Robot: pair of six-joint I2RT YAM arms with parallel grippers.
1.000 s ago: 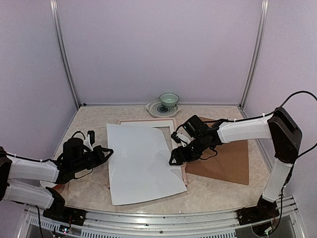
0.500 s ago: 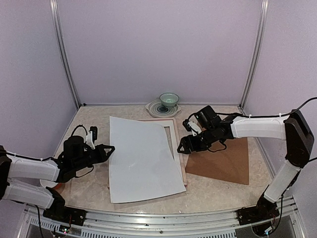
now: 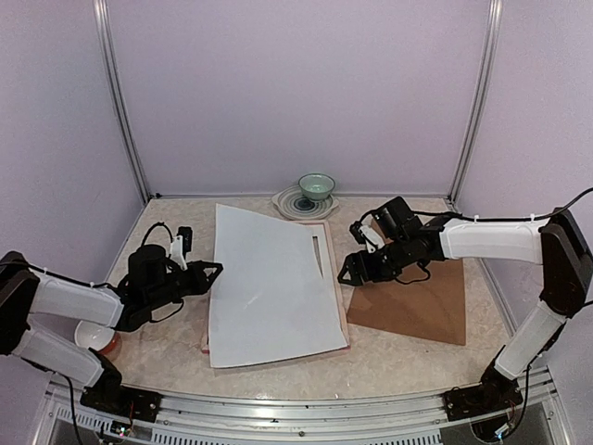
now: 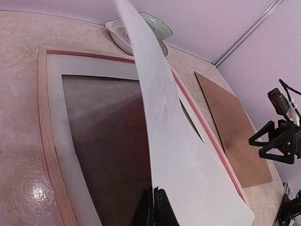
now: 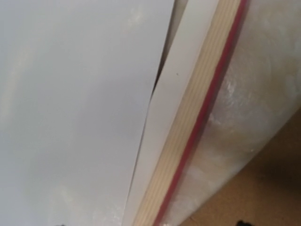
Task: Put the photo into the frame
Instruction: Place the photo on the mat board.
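Observation:
The photo (image 3: 269,287) lies white back up over the frame (image 3: 340,301), its left edge raised off the table. My left gripper (image 3: 215,271) is shut on that left edge. In the left wrist view the fingertips (image 4: 154,193) pinch the sheet, whose dark red printed face (image 4: 117,150) is turned down toward the frame. The frame lies pale wood back up (image 4: 47,141), a red line along its far rail (image 4: 207,136) and the white mat (image 4: 61,122) inside it. My right gripper (image 3: 347,273) hangs open and empty just right of the frame's right rail (image 5: 197,117).
The brown hardboard backing (image 3: 417,297) lies flat to the right of the frame, under my right arm. A green bowl on a plate (image 3: 315,190) stands at the back wall. A small red and white dish (image 3: 93,338) sits by my left arm.
My left gripper has raised the photo's left edge and carried the sheet right and back over the frame. My right gripper has drawn back off the photo to beside the frame's right rail.

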